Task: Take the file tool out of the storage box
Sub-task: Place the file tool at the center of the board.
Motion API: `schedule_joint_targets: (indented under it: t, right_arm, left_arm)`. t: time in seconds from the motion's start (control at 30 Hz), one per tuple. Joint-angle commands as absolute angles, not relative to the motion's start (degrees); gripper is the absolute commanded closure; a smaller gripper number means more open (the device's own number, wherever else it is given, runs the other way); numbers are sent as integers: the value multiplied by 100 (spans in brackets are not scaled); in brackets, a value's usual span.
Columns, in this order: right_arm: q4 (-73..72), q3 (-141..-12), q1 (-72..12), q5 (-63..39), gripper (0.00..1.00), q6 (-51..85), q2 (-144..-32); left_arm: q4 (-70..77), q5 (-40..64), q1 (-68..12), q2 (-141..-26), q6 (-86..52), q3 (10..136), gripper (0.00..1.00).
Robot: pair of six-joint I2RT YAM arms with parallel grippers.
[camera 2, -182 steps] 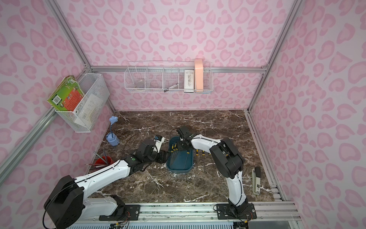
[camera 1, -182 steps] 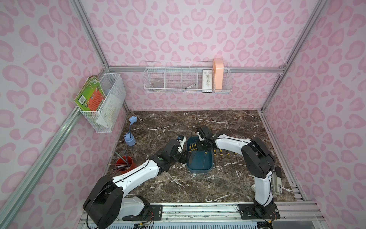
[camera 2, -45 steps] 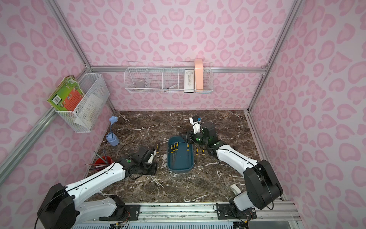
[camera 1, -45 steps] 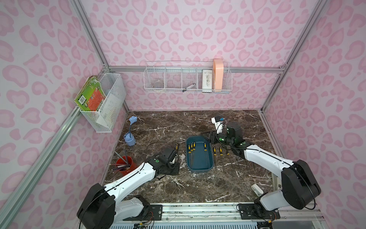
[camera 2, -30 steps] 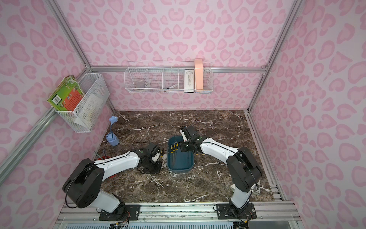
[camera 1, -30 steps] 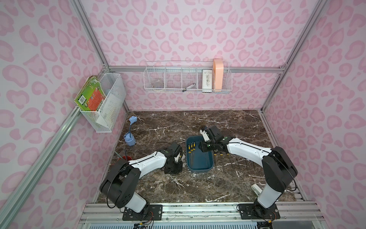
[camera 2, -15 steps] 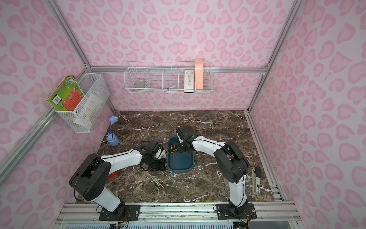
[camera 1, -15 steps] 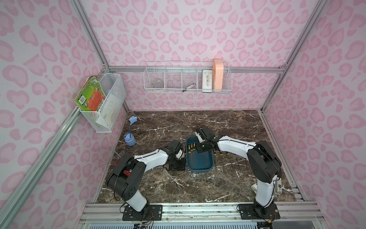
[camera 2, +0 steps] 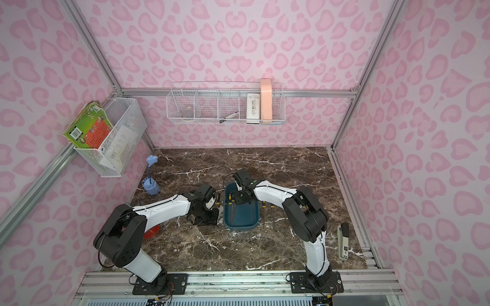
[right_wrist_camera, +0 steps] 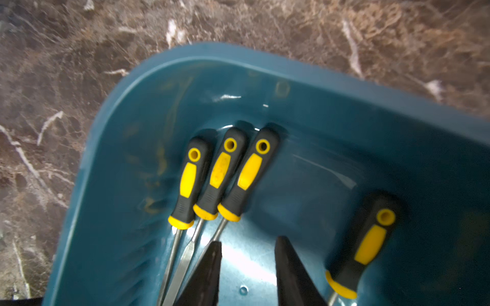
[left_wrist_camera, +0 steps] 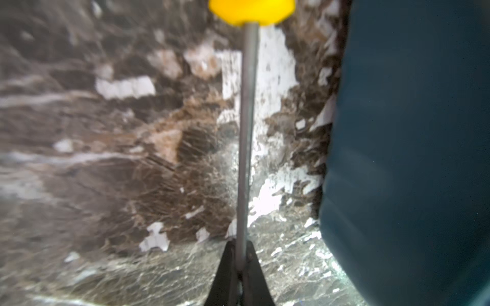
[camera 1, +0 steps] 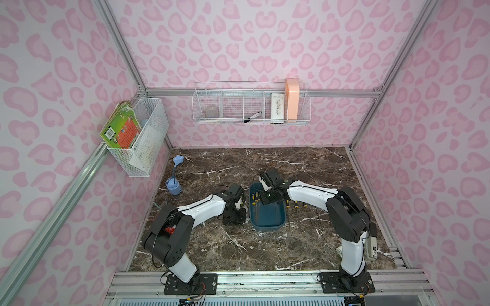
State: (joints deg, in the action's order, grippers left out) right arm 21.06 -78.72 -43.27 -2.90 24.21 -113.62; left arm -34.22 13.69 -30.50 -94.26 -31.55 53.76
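Note:
The dark teal storage box (camera 1: pixel 267 225) (camera 2: pixel 240 224) stands mid-table. In the right wrist view three file tools (right_wrist_camera: pixel 220 172) with black-and-yellow handles lie side by side in one corner of the box (right_wrist_camera: pixel 238 53), and another file (right_wrist_camera: pixel 368 238) lies apart. My right gripper (right_wrist_camera: pixel 249 241) (camera 1: pixel 267 198) is open inside the box, over bare floor between them. My left gripper (left_wrist_camera: pixel 240 247) (camera 2: pixel 205 216) is shut on the grey shaft of a file tool (left_wrist_camera: pixel 245 132), held low over the marble just outside the box's left wall (left_wrist_camera: pixel 411 159).
Several files (camera 1: pixel 295 206) lie on the table right of the box. A red pen pot (camera 2: pixel 151 230) and a blue flower pot (camera 1: pixel 173 188) stand at the left. A grey stapler (camera 2: pixel 344 241) lies front right. White wire baskets (camera 1: pixel 250 110) (camera 1: pixel 138 137) hang on the walls.
My right gripper has shifted little and is still at the far end of the box. The left gripper has come down and shut on its file.

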Motion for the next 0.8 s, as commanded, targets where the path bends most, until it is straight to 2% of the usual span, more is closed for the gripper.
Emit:
schedule_joint_targets:
  t: [0.0, 0.3, 0.6, 0.77]
  right_arm:
    - [2138, -8003, -4340, -342, 64, 2380, -11424]
    - [2436, -8359, -4354, -162, 64, 2424, -11707]
    - [2564, -8512, -4364, 82, 65, 2428, -11944]
    - [2511, -8534, -4365, 79, 66, 2439, -12036]
  left_arm:
    - [-3922, 1463, -3048, -9576, -3079, 5566, 96]
    - [-4084, 1586, -3015, -9945, -3070, 5807, 91]
    - [-4016, 1679, -3024, -10110, -3032, 5810, 74]
    - [-4025, 1655, -3023, -10040, -3041, 5832, 71]
